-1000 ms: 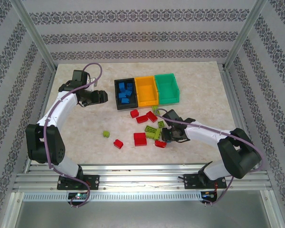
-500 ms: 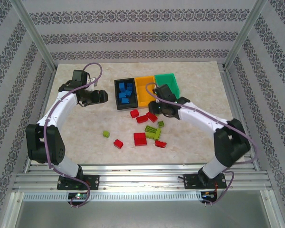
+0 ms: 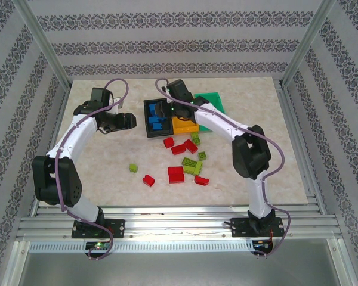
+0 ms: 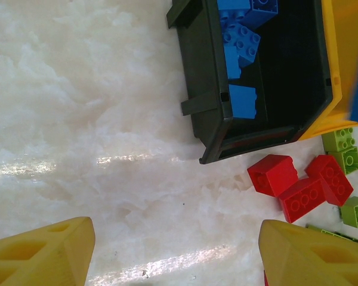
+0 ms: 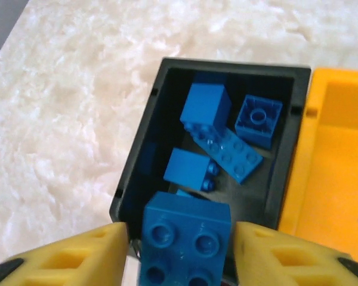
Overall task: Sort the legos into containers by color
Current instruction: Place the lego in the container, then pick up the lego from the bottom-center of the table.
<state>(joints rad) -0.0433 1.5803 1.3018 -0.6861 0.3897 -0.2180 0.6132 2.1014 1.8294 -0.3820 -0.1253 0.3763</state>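
At the right end effector [image 5: 182, 235]: fingers parted partway, with a blue brick [image 5: 186, 247] between them, studs up, and a slim dark gap on either side of it. Loose rather than pinched, as far as can be seen. Straight below it, the black bin [image 5: 137, 173], with several more blue bricks [image 5: 206, 107] on its floor. Just to its right, joined to the black one, the orange bin [image 5: 340, 179]. Further right again, seen from above, the green bin [image 3: 212, 98], partly covered by the right arm [image 3: 227, 125].

At the left end effector [image 4: 176, 238]: fingers wide apart and holding nothing, above bare desk [image 4: 77, 119]. Ahead and to its right, the outer wall of the black bin. Further right and nearer, red bricks [image 4: 273, 174] and lime bricks [image 4: 340, 140] loose on the desk, just outside the bins. Seen from above, well to the left of the row of bins and well apart from the other end effector.
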